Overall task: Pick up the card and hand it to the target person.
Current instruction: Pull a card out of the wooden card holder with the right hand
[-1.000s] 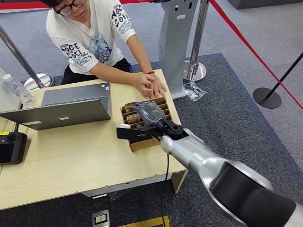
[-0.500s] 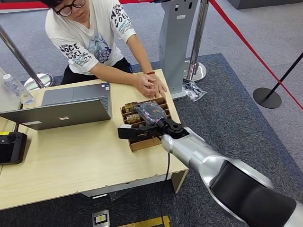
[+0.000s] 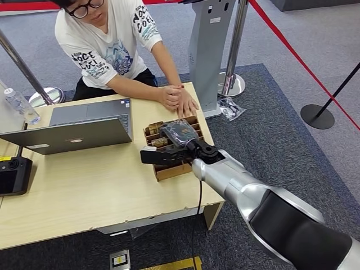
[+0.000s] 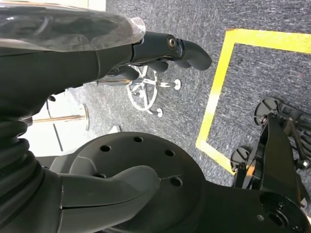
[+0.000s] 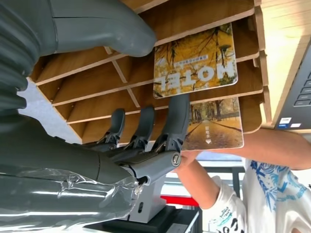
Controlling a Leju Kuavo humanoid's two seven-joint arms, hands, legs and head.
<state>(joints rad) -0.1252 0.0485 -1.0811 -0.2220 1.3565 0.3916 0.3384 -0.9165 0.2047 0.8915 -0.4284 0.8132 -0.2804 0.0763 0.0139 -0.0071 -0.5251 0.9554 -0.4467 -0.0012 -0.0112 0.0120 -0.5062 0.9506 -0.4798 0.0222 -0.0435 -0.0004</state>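
The right hand (image 3: 163, 156) is reaching over the slotted wooden card rack (image 3: 172, 170) on the desk (image 3: 85, 185), its fingers (image 5: 176, 121) spread apart and holding nothing, fingertips lying close to a hotel card (image 5: 194, 60) standing in a rack slot. The left hand (image 4: 110, 53) is hanging over the carpet, fingers loosely extended and holding nothing. The person (image 3: 110, 45) is sitting just behind the rack, both hands (image 3: 178, 100) resting on the desk edge.

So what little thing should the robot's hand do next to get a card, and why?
Probably close its thumb and fingers a bit more around the nearest card. The right hand is at the wooden card holder with the cards between thumb and fingers, but holds nothing yet.
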